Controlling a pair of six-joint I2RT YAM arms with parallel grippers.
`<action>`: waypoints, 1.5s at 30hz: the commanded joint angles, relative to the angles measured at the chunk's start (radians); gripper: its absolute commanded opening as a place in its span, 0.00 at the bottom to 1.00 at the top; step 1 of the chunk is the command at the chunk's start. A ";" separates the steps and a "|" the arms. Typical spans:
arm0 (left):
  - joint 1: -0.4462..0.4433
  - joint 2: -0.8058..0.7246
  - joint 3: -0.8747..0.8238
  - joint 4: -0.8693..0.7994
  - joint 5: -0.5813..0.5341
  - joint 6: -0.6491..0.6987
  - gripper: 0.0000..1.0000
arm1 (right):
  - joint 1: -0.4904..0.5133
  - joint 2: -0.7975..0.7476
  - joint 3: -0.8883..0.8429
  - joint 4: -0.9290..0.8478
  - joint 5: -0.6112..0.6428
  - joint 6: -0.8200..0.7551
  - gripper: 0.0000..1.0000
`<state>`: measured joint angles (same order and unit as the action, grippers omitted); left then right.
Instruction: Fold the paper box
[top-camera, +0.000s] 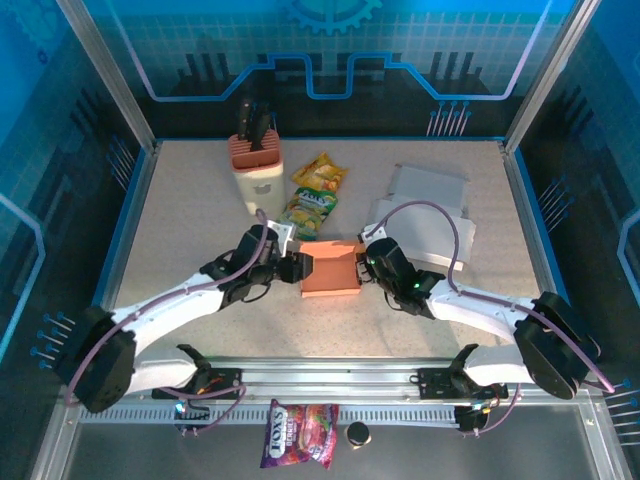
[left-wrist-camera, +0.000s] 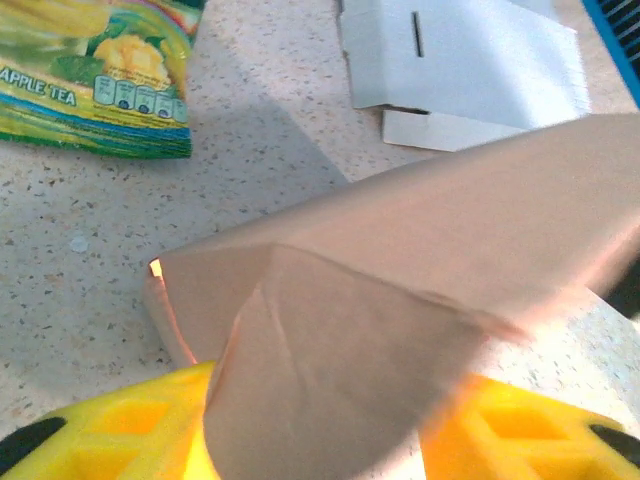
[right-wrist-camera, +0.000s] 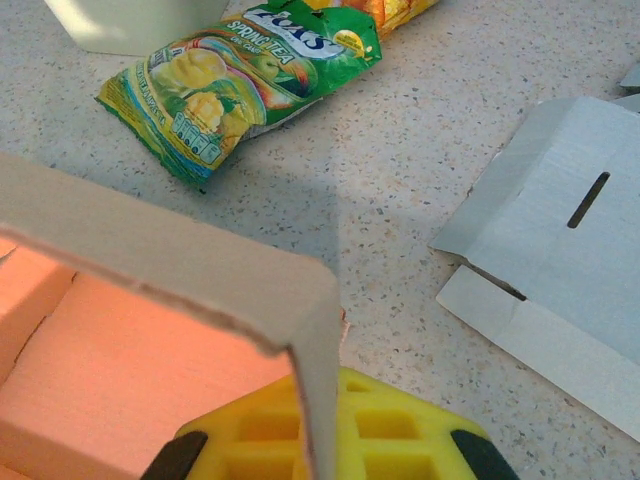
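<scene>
Nearest, the right gripper (right-wrist-camera: 318, 432) is clamped tight on the right wall of the orange paper box (top-camera: 330, 268), which sits mid-table between both arms. The left gripper (left-wrist-camera: 312, 440) has its jaws partly apart around the box's left flap (left-wrist-camera: 330, 370) (no clear pinch). The right hold should stay firm while that flap is creased inward. Beyond lie a Spring Tea sachet (top-camera: 309, 212) and flat white cardboard (top-camera: 425, 200)
</scene>
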<state>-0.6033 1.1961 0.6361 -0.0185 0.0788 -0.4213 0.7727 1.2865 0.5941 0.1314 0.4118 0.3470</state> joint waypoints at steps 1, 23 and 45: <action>-0.008 -0.085 -0.051 -0.091 0.073 -0.092 0.53 | 0.019 -0.003 -0.003 0.010 0.009 -0.017 0.00; 0.327 0.036 0.419 -0.707 0.209 -0.066 0.67 | 0.019 0.009 0.011 0.004 -0.026 -0.031 0.00; 0.245 0.398 0.569 -0.677 0.316 -0.489 0.60 | 0.019 0.021 0.027 0.005 -0.036 -0.022 0.00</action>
<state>-0.3573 1.6028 1.1831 -0.6544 0.3836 -0.8669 0.7788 1.2961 0.5976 0.1394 0.3878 0.3309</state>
